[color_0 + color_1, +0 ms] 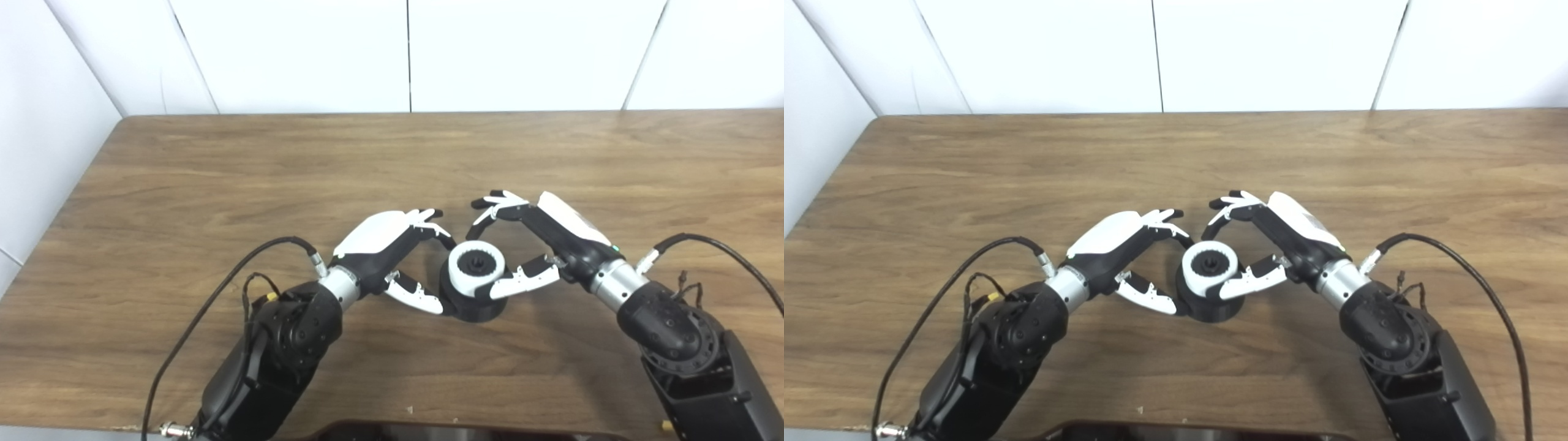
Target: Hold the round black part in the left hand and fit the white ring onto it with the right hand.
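The round black part (474, 308) stands on the wooden table (392, 159) at centre front. The white ring (476, 267) sits on top of it, with a black hub showing through its middle. My left hand (398, 257) wraps the part from the left, its thumb against the base's front-left and its fingers curled round the back. My right hand (527, 245) comes in from the right. Its thumb lies against the ring's front-right side and its fingers arch down to the ring's back edge.
White wall panels rise behind the table and along its left edge. Black cables loop off both forearms onto the tabletop. A dark object edge (459, 429) shows at the bottom centre of the picture.
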Controlling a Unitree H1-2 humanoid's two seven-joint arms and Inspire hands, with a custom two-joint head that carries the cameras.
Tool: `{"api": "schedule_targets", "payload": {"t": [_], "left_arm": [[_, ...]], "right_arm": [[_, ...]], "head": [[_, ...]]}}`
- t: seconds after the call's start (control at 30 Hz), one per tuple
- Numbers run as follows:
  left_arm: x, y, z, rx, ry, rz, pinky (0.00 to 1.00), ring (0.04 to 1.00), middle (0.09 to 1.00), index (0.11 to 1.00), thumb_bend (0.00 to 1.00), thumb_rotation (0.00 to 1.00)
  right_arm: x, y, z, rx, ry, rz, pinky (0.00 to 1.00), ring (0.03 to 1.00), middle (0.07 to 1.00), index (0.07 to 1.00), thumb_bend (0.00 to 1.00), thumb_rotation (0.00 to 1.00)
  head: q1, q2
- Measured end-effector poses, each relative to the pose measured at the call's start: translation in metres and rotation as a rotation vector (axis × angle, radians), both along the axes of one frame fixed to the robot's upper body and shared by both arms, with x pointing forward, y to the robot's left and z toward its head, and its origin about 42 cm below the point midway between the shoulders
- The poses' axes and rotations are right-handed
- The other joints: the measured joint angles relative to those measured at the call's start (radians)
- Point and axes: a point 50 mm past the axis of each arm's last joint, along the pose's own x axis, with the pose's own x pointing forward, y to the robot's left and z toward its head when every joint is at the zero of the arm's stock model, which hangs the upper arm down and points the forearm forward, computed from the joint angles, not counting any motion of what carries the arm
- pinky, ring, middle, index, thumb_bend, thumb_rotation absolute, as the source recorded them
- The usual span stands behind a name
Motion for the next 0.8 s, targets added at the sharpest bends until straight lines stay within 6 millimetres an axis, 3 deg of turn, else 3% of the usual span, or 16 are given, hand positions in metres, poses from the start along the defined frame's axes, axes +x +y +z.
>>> {"api": "schedule_targets", "payload": {"t": [0.33, 0.8], "left_arm": [[-0.0001, 0.0, -0.0001, 0.0, 0.003, 0.001, 0.84, 1.0, 0.989, 0.784, 0.91, 0.3], [0.0, 0.0004, 0.0021, 0.006, 0.006, -0.002, 0.84, 1.0, 0.992, 0.841, 0.98, 0.29]], "right_arm": [[-0.0004, -0.0016, -0.0008, 0.003, 0.008, -0.005, 0.93, 0.978, 0.917, 0.768, 1.0, 0.4], [0.0028, -0.0096, 0.0027, 0.033, 0.007, -0.047, 0.91, 0.977, 0.929, 0.784, 1.0, 0.43]], "head": [[0.0, -0.002], [0.003, -0.009]]}}
